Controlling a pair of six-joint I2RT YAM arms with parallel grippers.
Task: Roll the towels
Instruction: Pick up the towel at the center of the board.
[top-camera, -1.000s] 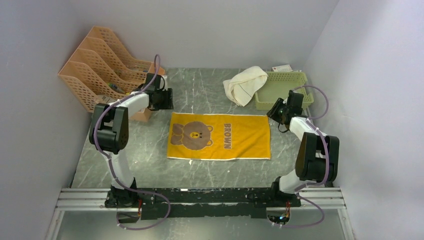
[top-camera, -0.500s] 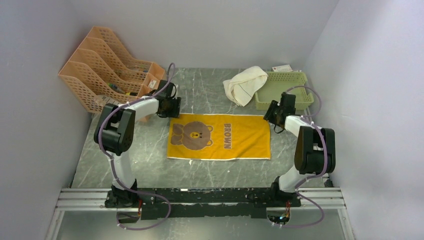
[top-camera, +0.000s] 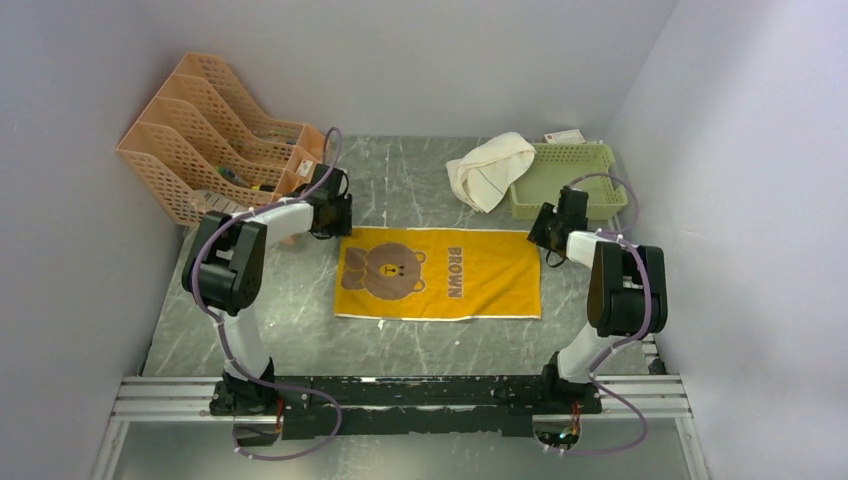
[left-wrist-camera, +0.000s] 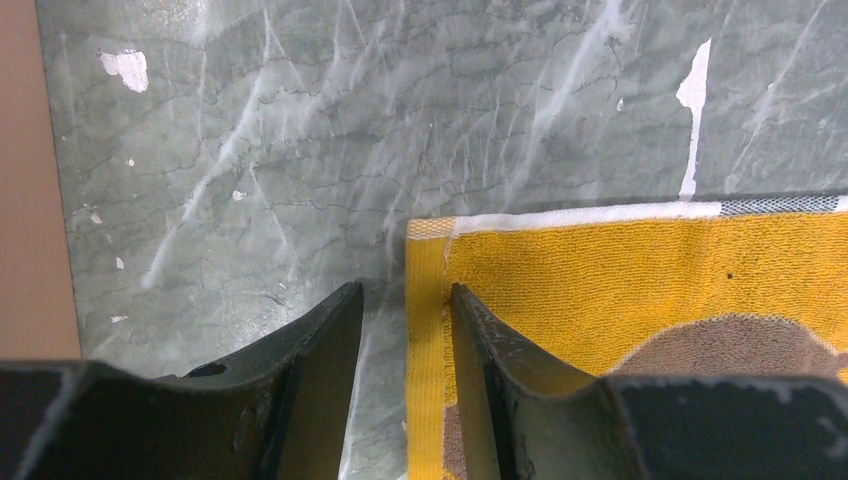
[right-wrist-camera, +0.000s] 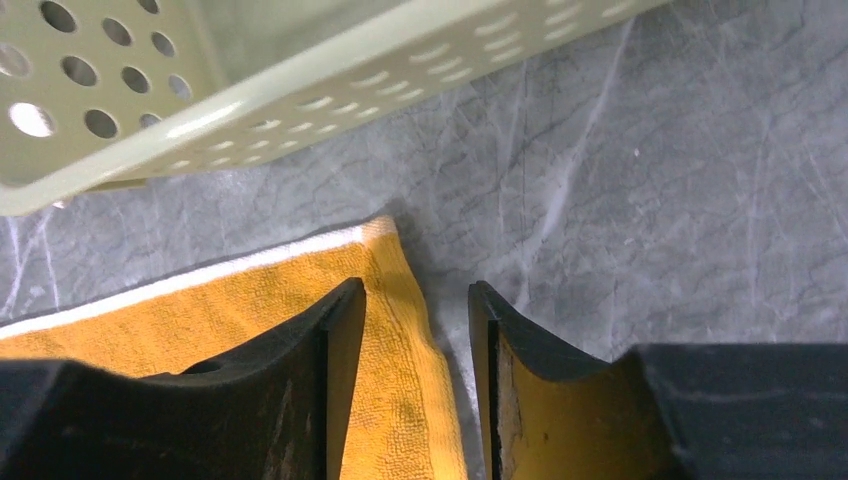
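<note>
Flat on the bench (top-camera: 400, 170) lay the yellow towel (top-camera: 438, 272) | cream towel (top-camera: 488, 168) slumped against green basket (right-wrist-camera: 300, 100), far right | orange file rack (top-camera: 215, 130) stood far left | left claw (left-wrist-camera: 402, 292) spread astride the yellow towel's far-left edge | right claw (right-wrist-camera: 416, 288) spread astride its far-right edge, basket just beyond

A robotics lab test cell: plain pale walls (top-camera: 420, 60) box in a grey marble-patterned worktop (top-camera: 400, 170), with white-and-black robot arms (top-camera: 228, 262) bolted to an aluminium rail (top-camera: 160, 398) beside orange perforated plastic file racks (top-camera: 190, 130) and a green perforated plastic basket (top-camera: 585, 160).
</note>
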